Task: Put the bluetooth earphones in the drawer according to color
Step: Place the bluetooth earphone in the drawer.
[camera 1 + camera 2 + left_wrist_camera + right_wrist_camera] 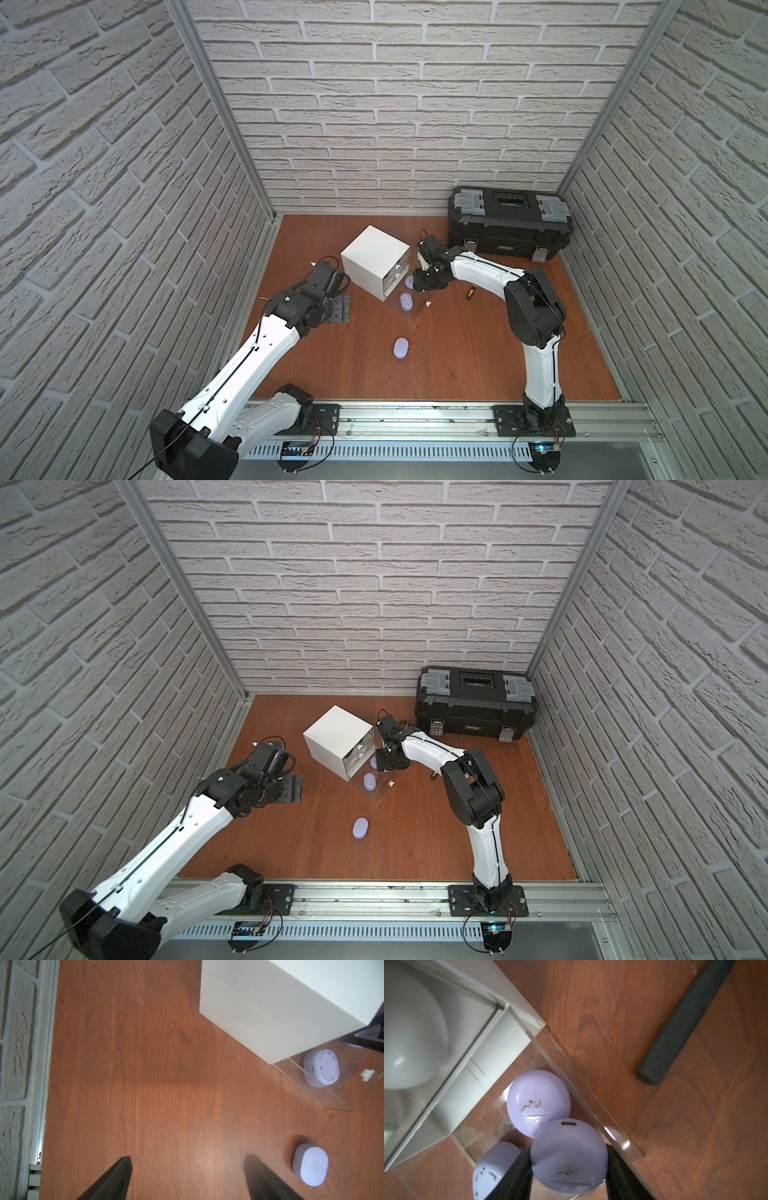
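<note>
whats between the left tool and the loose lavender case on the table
Only bare table: the left wrist view shows nothing between the left tool and the lavender case.

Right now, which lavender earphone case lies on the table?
The lone case on the wood nearest the arm bases; the others are in the open drawer or the right gripper.

the right gripper (pixel 568 1148) presses its two black fingers (pixel 517 1176) on both sides of a round lavender case (pixel 566 1167). the case hangs over the clear drawer (pixel 593 1095), which is pulled out of the white cabinet (pixel 483 1049). in the drawer lie a second lavender case (pixel 537 1101), partly covered by the held one, and a third lavender case (pixel 490 1172), half hidden behind a finger. a white rounded case (pixel 411 1032) shows blurred inside the cabinet. a black bar (pixel 679 1022) lies on the wooden table (pixel 695 1126), apart from the drawer.
</note>
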You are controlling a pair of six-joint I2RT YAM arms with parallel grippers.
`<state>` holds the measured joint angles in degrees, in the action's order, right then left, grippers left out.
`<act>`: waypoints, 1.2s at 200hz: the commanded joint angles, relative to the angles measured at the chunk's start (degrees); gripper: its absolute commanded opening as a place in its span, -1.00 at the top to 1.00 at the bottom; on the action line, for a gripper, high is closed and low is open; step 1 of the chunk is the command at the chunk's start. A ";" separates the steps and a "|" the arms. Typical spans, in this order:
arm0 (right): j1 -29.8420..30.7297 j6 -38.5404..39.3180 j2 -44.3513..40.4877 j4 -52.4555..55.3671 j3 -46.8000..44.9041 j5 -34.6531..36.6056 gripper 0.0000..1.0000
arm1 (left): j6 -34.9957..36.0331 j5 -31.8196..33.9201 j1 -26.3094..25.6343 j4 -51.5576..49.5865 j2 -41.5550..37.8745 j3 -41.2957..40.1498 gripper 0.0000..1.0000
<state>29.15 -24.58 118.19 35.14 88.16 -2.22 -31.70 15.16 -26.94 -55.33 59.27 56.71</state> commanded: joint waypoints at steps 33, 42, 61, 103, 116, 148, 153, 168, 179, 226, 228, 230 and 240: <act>-0.45 1.24 0.68 0.21 0.81 -0.23 0.01 | -0.16 0.03 0.37 0.15 -0.03 -0.20 -0.78; -0.46 1.28 0.72 0.44 1.03 -0.24 -0.05 | -0.18 0.04 0.38 0.14 -0.16 -0.11 -0.78; -0.45 1.42 0.42 0.72 1.28 -0.24 -0.13 | -0.25 0.02 0.37 0.05 -0.25 -0.15 -0.78; -0.41 1.55 -1.35 1.40 1.74 0.87 -0.25 | -0.29 -0.17 0.39 -0.04 -0.20 0.14 -0.78; -0.41 1.73 -2.25 1.65 1.98 1.20 -0.27 | -0.33 -0.19 0.37 -0.12 -0.20 0.23 -0.78; -0.32 1.55 -6.68 1.80 1.40 1.58 -0.28 | -0.30 -0.06 0.34 -0.38 -0.29 0.33 -0.78; -0.23 1.50 -7.58 1.94 1.24 1.70 -0.28 | -0.31 -0.12 0.39 -0.46 -0.37 0.44 -0.78; -0.10 1.22 -10.88 1.97 0.26 2.25 -0.28 | -0.30 -0.12 0.22 -0.72 -0.55 0.42 -0.78; 0.03 0.97 -13.56 1.67 -0.95 2.29 -0.28 | -0.38 -0.05 -0.03 -1.00 -0.60 0.29 -0.78; 0.29 -1.26 -24.89 0.97 -8.22 2.03 -0.25 | -2.69 1.08 -4.01 -1.11 -0.53 -0.42 -0.77; 0.29 -1.39 -25.39 0.92 -8.65 2.04 -0.25 | -2.89 1.16 -4.35 -1.10 -0.48 -0.32 -0.77; 0.30 -1.47 -25.86 0.84 -9.04 2.04 -0.25 | -3.09 1.25 -4.75 -1.10 -0.34 -0.29 -0.77; 0.29 -2.08 -28.12 0.64 -10.98 2.29 -0.25 | -4.03 1.96 -6.75 -1.01 0.22 -0.37 -0.76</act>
<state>29.15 -24.73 94.06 36.29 81.41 -0.86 -33.19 15.59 -30.30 -55.94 59.20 56.71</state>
